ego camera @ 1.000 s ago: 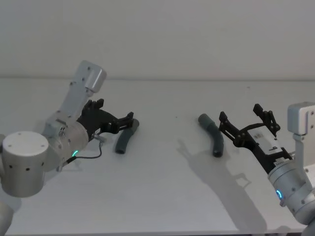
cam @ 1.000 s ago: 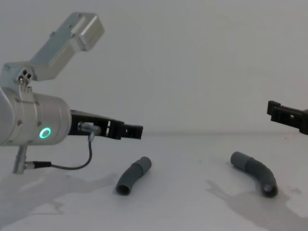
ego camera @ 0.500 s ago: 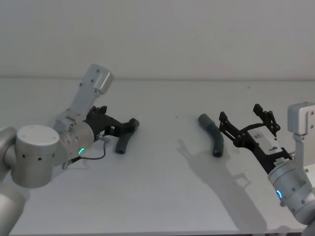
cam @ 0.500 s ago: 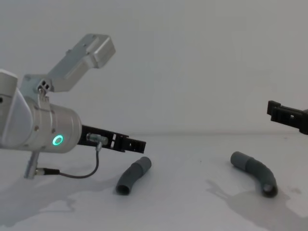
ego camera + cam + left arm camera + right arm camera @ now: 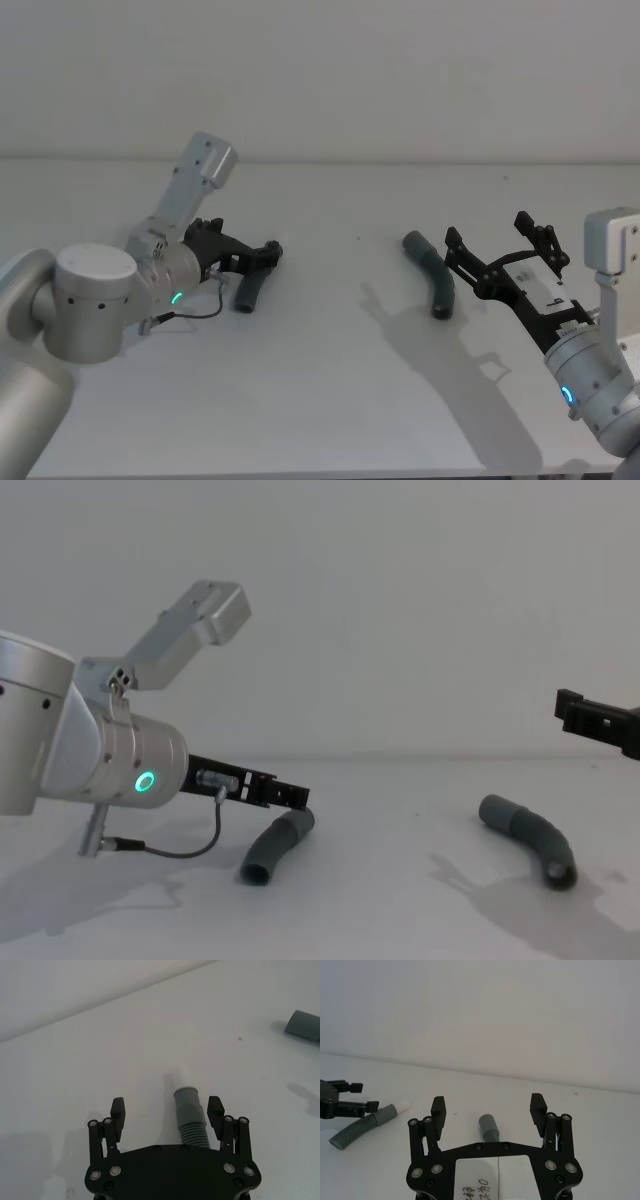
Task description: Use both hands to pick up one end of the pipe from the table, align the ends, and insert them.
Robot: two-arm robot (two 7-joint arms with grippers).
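Straddling cuff (image 5: 187, 1102) of left hose piece (image 5: 193, 1130), lying on table (image 5: 320, 400), with left gripper (image 5: 166, 1106) wide open, empty; centring it before closing advisable; holding right gripper (image 5: 488, 1104) open, empty, near right hose piece (image 5: 437, 283).

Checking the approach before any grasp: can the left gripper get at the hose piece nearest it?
Probably yes. The left gripper is open and appears to straddle the cuffed end of that hose piece; nothing lies between them. The piece sits off-centre in the gap.
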